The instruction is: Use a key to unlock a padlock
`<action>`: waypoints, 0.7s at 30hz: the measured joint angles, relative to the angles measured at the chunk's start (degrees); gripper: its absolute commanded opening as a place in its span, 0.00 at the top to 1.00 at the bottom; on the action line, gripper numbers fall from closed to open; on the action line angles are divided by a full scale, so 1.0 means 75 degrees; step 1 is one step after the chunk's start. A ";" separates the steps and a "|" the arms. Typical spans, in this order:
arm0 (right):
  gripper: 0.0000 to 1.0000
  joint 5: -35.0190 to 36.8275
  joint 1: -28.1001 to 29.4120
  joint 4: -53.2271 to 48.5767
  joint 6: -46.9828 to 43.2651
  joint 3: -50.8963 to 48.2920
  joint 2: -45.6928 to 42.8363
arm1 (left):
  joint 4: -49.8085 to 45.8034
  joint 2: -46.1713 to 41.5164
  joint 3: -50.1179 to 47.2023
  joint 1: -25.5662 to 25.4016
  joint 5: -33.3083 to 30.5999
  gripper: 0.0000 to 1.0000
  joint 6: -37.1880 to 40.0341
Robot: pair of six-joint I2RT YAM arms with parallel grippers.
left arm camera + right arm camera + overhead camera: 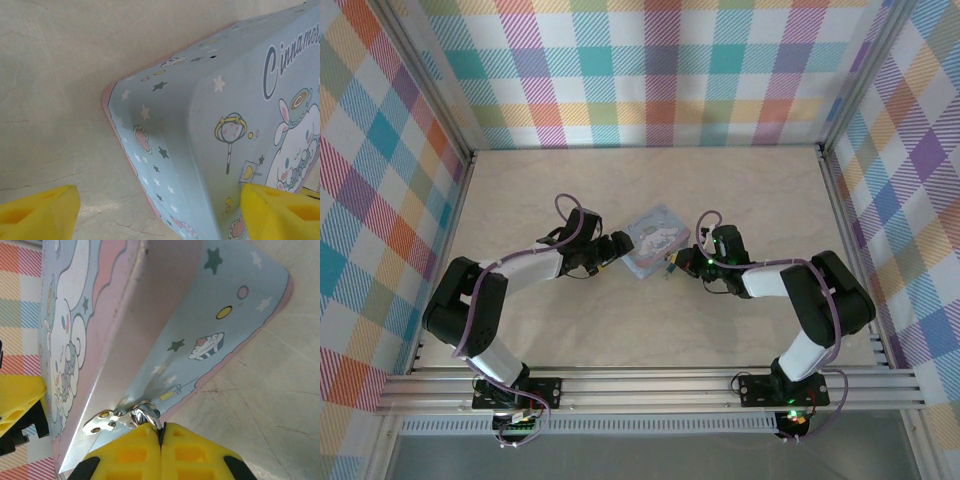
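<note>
The padlock's silvery shackle (151, 413) hangs through the metal hasp (100, 423) on the side of the pale blue cartoon tin (165, 315). The padlock's body is hidden behind my right fingers. My right gripper (161, 434) is shut right under the shackle. In the top view it (677, 263) sits at the tin's (655, 238) near right side. My left gripper (623, 247) is open at the tin's left corner (150, 130), one finger (40, 212) over the table and the other (282, 210) by the lid.
The tin lies mid-table on the pale marbled surface (650, 330). Checkered walls (650, 70) close in the back and both sides. The left gripper's yellow finger (17, 400) shows past the tin in the right wrist view. Bare table lies behind and in front of the tin.
</note>
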 measured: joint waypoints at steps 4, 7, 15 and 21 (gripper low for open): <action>1.00 0.0073 -0.0015 0.0029 0.0052 0.0000 0.0000 | -0.0003 -0.0003 0.0000 0.0000 0.0000 0.17 0.0003; 1.00 0.0140 -0.0044 0.0038 0.0050 0.0003 0.0000 | -0.0003 -0.0003 -0.0006 0.0000 0.0000 0.18 0.0003; 1.00 0.0335 -0.0143 -0.0152 0.0015 0.0003 -0.0122 | 0.0000 -0.0006 -0.0009 0.0000 0.0000 0.17 0.0003; 1.00 0.0458 -0.0227 -0.0466 -0.0178 0.0003 -0.0475 | -0.0003 -0.0012 -0.0009 0.0000 -0.0003 0.17 0.0003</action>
